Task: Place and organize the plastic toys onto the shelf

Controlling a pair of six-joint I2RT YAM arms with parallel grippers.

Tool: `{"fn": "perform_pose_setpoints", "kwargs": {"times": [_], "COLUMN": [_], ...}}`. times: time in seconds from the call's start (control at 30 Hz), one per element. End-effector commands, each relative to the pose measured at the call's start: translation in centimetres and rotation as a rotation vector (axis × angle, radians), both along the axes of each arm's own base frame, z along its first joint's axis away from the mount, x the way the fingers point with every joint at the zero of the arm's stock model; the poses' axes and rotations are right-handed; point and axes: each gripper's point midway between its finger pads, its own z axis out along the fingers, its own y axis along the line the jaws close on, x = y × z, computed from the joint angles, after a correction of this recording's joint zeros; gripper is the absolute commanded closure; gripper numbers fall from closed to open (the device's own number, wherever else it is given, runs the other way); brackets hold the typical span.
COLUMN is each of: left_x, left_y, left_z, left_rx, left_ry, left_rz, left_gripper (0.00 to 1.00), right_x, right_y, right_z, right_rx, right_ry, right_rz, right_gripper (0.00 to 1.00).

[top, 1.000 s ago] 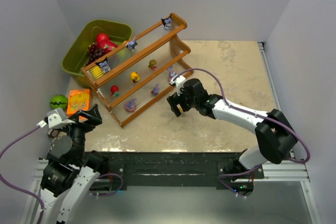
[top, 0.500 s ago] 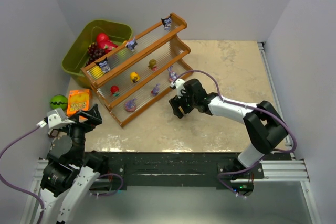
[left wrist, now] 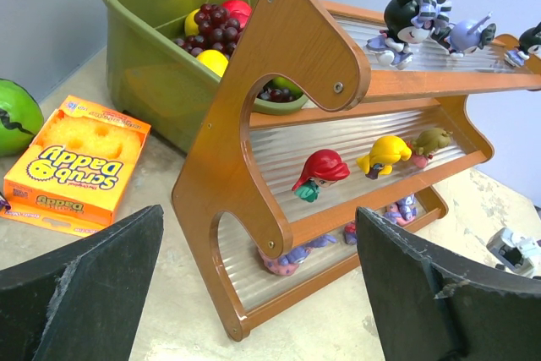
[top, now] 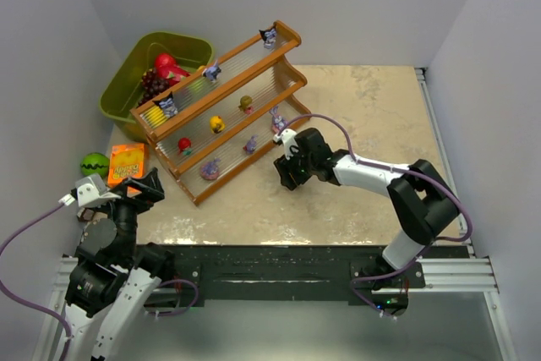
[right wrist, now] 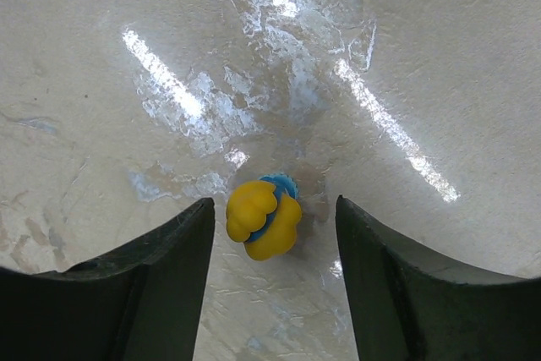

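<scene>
Straddling a yellow-and-blue toy (right wrist: 264, 224), the right pincer (right wrist: 272, 209) stands with its jaws apart, one finger at the toy's 9 o'clock and the other at its 3 o'clock. Bare table (right wrist: 380, 57) shows on both sides of the toy, so neither finger touches it and nothing is gripped. The toy lies on the table, slightly nearer the 9 o'clock finger.

In the top view this pincer sits low over the middle of the table. The shelf (top: 254, 52) is at its 10 o'clock, near but apart.

Shelf contents, left wrist view:
- Top tier: two dark figurines and a lavender figurine.
- Middle tier: a red-haired figurine (left wrist: 319, 173), a yellow figurine (left wrist: 387, 151) and an olive figurine (left wrist: 431, 139).
- Bottom tier: purple figurines (left wrist: 287, 257).

The left pincer (left wrist: 259, 226) is spread wide and empty. It faces the shelf's end panel from the shelf's 7 o'clock in the top view.
</scene>
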Motion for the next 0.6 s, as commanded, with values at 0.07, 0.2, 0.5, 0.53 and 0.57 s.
{"fn": "perform_pose_setpoints", "kwargs": {"times": [0.07, 0.2, 0.5, 0.53, 0.57], "left_x": [-1.4, -1.4, -1.4, -1.4, -1.4], "left_y": [0.9, 0.9, 0.9, 0.9, 0.9], "left_z": [1.7, 1.7, 1.8, 1.8, 1.8], "left_rx": [-0.064, -0.063, -0.063, -0.063, -0.063], "left_ry": [-0.109, -0.109, -0.110, -0.110, -0.110], "left_rz": [0.017, 0.017, 0.017, 0.017, 0.017], "left_gripper": [0.00, 0.00, 0.00, 0.00, 0.01], "right_x": [1.0, 1.2, 2.9, 2.9, 3.5], "right_y": [1.4, 1.7, 1.5, 1.3, 1.5], "right_z": [1.4, 1.8, 3.8, 4.2, 5.1], "right_rx": [0.064, 0.096, 0.136, 0.137, 0.148], "right_ry": [-0.016, -0.001, 0.014, 0.018, 0.005], "right_rz": [-0.006, -0.058, -0.254, -0.275, -0.297], "right_gripper": [0.48, 0.71, 1.00, 1.00, 1.00]}}
